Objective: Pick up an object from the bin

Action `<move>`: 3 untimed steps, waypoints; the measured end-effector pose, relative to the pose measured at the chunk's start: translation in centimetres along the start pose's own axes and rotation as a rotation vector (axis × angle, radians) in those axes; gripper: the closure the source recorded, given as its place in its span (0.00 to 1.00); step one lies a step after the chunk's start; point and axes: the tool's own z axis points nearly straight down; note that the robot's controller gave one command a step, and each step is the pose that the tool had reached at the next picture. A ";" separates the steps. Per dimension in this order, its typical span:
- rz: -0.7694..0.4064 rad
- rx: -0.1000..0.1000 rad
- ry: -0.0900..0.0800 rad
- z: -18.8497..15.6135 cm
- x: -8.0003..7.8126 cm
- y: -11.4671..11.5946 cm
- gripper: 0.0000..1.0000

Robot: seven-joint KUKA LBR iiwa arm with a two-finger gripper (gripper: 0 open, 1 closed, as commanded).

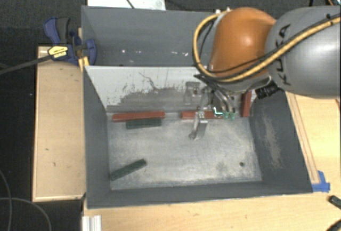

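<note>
Looks early in the pick: no lift yet, grasp and raise left to do. Reaches in from right, holds gripper (199, 127) low near back wall of grey metal bin (213, 163), just beside short red-brown flat block (187, 114). Cannot tell how open, or whether gripping anything.

Grey bin (213, 163) holds a red bar (137, 116), dark bar (143, 124), dark stick (128, 169).
</note>
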 end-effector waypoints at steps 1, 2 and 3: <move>-0.108 -0.003 -0.003 5.1 1.6 11.4 0.00; -0.215 -0.001 -0.002 7.3 6.1 16.1 0.00; -0.217 0.003 0.001 13.5 7.3 14.4 0.00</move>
